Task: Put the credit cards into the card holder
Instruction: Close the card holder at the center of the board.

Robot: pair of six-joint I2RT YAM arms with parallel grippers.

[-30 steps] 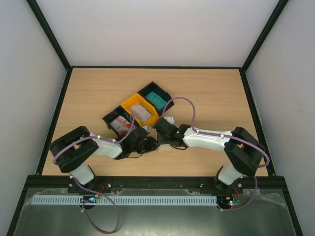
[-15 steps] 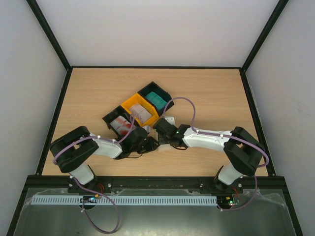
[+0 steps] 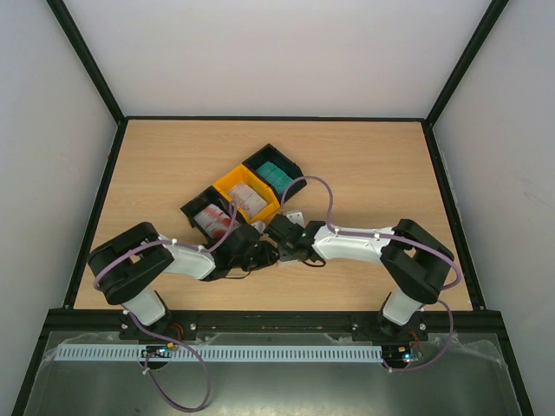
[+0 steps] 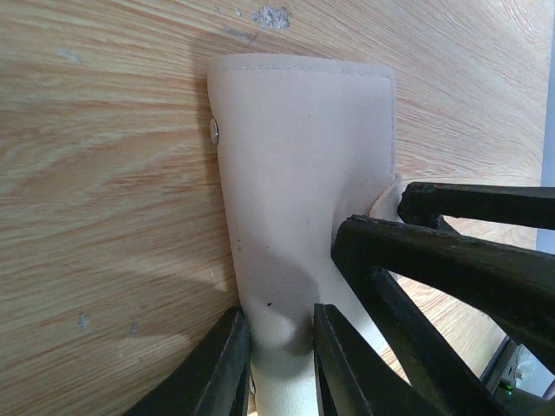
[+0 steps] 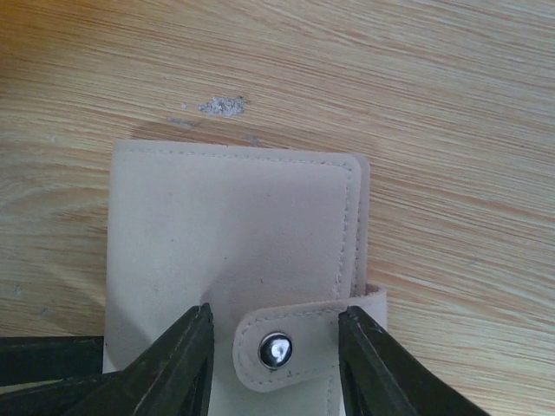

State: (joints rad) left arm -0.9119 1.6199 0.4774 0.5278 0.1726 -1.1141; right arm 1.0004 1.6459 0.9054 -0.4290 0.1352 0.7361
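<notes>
The card holder is a beige fold-over wallet lying closed on the wood. My left gripper is shut on its near edge and dents it. In the right wrist view the card holder shows its snap tab fastened, and my right gripper stands open with one finger on each side of that tab. From above, both grippers meet over the holder and hide it. The credit cards lie in the trays: a red-blotched one, a white-grey one and a teal one.
Three joined trays, black, yellow and black, lie slantwise just behind the grippers. A small pale scuff marks the wood beyond the holder. Black frame rails edge the table on all sides.
My right gripper has opened and slid a little left, toward the left gripper. The left gripper keeps its pinch on the card holder and has not moved.
</notes>
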